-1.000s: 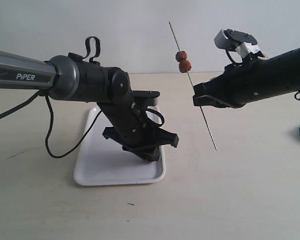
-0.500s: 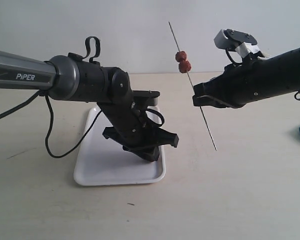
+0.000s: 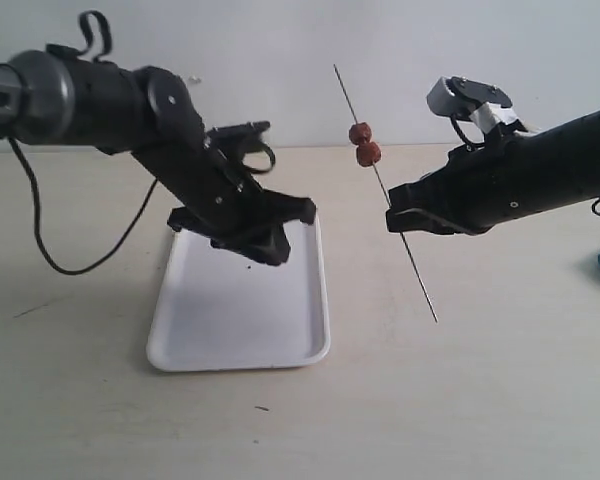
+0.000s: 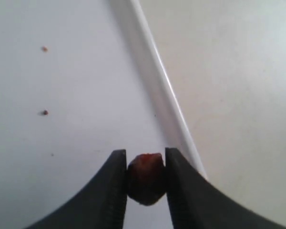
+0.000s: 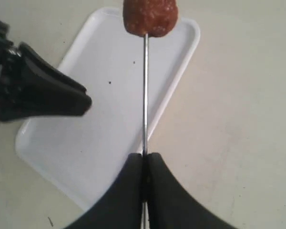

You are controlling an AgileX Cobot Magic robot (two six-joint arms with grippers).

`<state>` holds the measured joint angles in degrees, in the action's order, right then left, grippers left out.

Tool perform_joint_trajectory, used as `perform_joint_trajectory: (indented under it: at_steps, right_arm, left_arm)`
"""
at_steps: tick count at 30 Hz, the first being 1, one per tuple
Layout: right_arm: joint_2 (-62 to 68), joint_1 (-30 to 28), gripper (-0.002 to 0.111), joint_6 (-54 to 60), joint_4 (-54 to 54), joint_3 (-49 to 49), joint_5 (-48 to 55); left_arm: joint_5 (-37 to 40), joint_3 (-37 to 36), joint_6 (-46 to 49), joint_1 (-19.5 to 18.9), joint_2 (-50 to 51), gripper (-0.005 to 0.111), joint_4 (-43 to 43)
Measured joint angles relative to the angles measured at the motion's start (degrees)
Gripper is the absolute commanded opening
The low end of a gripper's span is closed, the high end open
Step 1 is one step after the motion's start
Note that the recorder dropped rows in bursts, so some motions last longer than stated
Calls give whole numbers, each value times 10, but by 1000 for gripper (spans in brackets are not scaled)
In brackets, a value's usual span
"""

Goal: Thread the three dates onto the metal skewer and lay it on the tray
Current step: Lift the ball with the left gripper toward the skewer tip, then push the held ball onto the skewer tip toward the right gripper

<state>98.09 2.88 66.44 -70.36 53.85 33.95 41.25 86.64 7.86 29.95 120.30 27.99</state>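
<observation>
Smooth white plastic tray (image 3: 230, 320); thin metal skewer (image 3: 417, 270) (dull grey sheen); wrinkled matt date (image 4: 144, 179).

I see open air between my black left gripper (image 3: 268, 245), hanging above the flat white rectangular tray (image 3: 235, 330), and the thin grey metal skewer (image 3: 417, 270) slanting mid-scene. Two wrinkled reddish-brown dates (image 3: 368, 153) occupy its upper shaft; the tip above them is free.

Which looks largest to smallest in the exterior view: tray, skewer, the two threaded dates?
1. tray: largest by area.
2. metal skewer: longest line in view, but very thin.
3. upper date and lower date: smallest; they look alike, so no ranking between them.
</observation>
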Motion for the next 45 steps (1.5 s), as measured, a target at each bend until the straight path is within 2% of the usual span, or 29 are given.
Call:
perform_joint_trajectory:
  at_steps: [11, 15, 18, 21, 24, 29, 45]
  right_arm:
    - [0, 0, 0, 48, -57, -55, 93]
    - [1, 0, 0, 101, -111, -95, 126]
    - [1, 0, 0, 148, -154, -121, 186]
    - [1, 11, 0, 183, -196, -146, 228]
    - [1, 49, 0, 214, -231, -164, 242]
    - [1, 101, 0, 234, -271, -169, 247]
    - [28, 110, 0, 246, -291, -178, 246]
  left_arm:
    - [111, 0, 236, -157, -38, 28, 309]
    - [148, 0, 304, -210, -38, 28, 388]
    - [164, 0, 343, -233, -38, 28, 429]
    - [189, 0, 377, -240, -38, 28, 468]
    - [222, 0, 407, -240, -26, 28, 516]
    - [249, 0, 428, -240, -3, 28, 533]
    - [281, 0, 470, -240, 2, 28, 600]
